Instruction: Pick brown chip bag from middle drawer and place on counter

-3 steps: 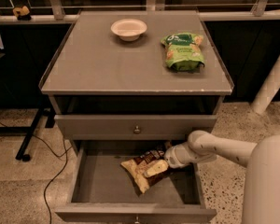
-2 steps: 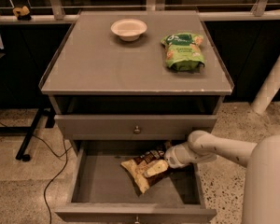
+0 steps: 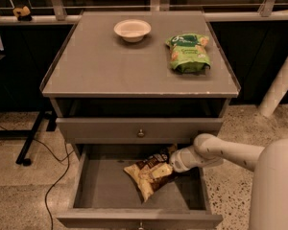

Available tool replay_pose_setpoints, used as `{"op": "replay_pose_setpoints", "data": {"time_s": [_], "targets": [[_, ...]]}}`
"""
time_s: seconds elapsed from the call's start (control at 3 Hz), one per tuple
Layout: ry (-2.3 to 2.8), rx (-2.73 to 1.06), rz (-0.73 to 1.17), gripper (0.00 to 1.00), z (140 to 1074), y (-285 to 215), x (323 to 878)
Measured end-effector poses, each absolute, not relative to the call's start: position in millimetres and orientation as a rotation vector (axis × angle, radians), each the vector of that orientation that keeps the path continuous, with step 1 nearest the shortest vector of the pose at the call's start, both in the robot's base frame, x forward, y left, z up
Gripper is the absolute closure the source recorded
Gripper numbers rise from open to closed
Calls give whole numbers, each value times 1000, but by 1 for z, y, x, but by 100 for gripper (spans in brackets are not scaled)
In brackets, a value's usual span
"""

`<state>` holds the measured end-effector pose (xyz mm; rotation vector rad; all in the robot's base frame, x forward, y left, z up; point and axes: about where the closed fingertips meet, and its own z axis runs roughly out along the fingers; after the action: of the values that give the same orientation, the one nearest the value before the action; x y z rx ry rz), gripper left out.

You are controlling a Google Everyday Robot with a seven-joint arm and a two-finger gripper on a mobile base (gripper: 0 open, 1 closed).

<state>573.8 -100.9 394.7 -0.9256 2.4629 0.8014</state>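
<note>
Pincer (image 3: 173, 161) is down in the open drawer (image 3: 101, 186), at its right side, nose pressed against the brown bag (image 3: 146, 172). Bag lies touching it and just to its left, slanting down twd the drawer front. Can't tell whether the pincer is apart or clamped on the bag; the crinkled end hides it.

Risks, imo: if the hold is only on the bag's thin end, the rest hangs and could slip out on the lift. Straight above the pincer sits the shut upper drawer front (image 3: 182, 127), so a vertical pull would likely snag bag or arm (image 3: 230, 152) on it; it needs to come out fwd first. Up on the desk (image 3: 110, 66), well above and behind the pincer, a green bag (image 3: 188, 53) sits on the right, and a careless drop could nudge it. The bowl (image 3: 132, 30) is farther left.

Vs a sec ago: pincer and bag in the same spots; can't tell if the jaws have moved.
</note>
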Motion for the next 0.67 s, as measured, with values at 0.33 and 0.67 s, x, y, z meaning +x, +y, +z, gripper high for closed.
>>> {"op": "replay_pose_setpoints", "data": {"time_s": [0.33, 0.67], "targets": [[2463, -926, 801, 65, 395, -101, 574], [2463, -926, 801, 89, 395, -101, 574]]}}
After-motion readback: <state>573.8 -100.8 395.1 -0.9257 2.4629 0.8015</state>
